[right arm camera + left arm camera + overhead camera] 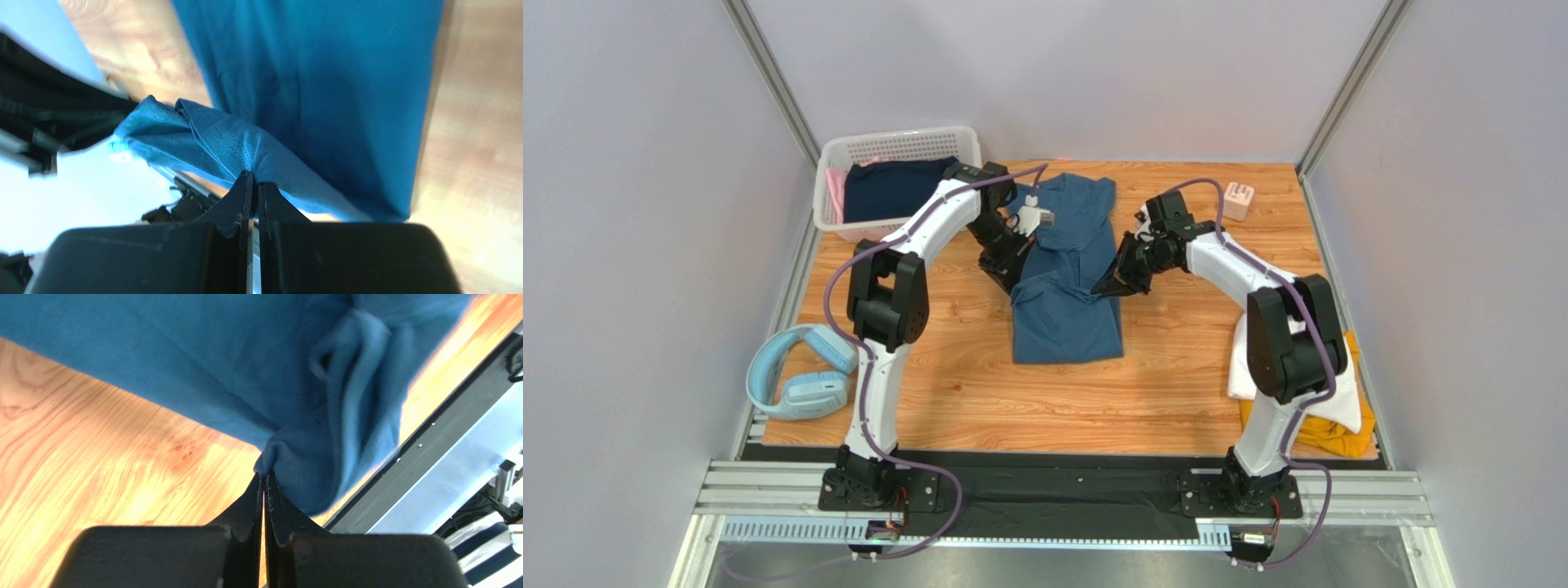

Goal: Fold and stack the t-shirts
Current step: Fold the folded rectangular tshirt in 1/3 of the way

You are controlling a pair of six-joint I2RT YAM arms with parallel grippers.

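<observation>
A: What's the setting?

B: A light wooden desk (940,368) with pale grey walls on three sides. The large teal-blue cotton t-shirt (1069,312) lies in the middle of it as a long narrow strip. The near half is flat and rectangular, and the far half is more rumpled.

A: And the arms?

B: They reach in from either side at about mid-length. The left fingers (248,508) are pressed together on a bunched fold of the teal cloth's left edge. The right fingers (236,205) are shut tight on a pleated fold of the right edge. Both folds are lifted slightly off the wood.

A: Anything else around?

B: There's a white lattice plastic basket (844,157) in the far left corner, holding a dark navy garment (891,186) and a strip of pink cloth (837,194). The left arm's forearm crosses in front of its right end. Pale-blue rounded headphones (799,374) sit at the desk's left edge, and a small pinkish-white box (1238,199) is at the far right. A folded white t-shirt (1347,398) rests on a mustard-yellow one (1333,435) at the right edge, partly hidden by the right arm.
</observation>
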